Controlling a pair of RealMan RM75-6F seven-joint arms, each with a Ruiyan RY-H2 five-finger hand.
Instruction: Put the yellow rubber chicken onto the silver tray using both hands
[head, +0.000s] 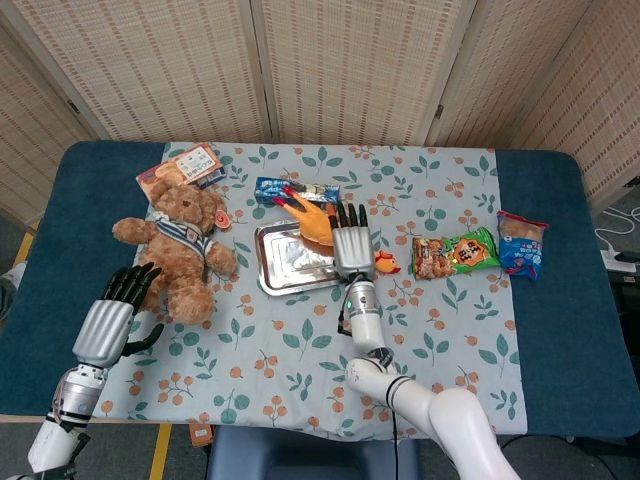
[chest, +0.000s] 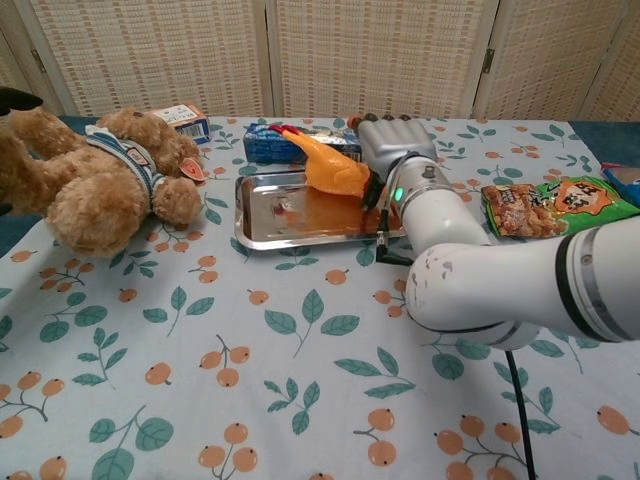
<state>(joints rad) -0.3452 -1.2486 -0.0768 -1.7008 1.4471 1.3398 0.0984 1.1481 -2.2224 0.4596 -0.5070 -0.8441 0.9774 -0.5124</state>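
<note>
Chicken first: the yellow rubber chicken (head: 312, 219) sits at the far right corner of the shiny silver metal tray (head: 283, 270). Its body leans on the far rim, with its red feet sticking out over the blue snack packet (head: 272, 190) behind the tray. Its head pokes out past the right rim, over the leaf-print tablecloth (head: 280, 350). So the toy is only partly on the tray.

The robot's right hand (head: 351, 243) is over the chicken's neck, between its body and head. Its fingers (head: 348, 214) point away toward the far side and look spread. The pictures do not clearly show whether the hand is pinching the toy or only touching it. The left hand (head: 122, 300) is well apart, near the left edge of the table, beside the fluffy brown teddy bear (head: 185, 245). Its dark fingers are apart and it holds nothing.

Trouble could come from how the chicken lies. It is tipped up on the rim, so it may roll off the far side onto the packet if the right hand bumps it or lets go too fast. The toy is soft and bendy, so a push could fold it and not slide it. The left hand is far away and cannot help steady it yet.
</note>
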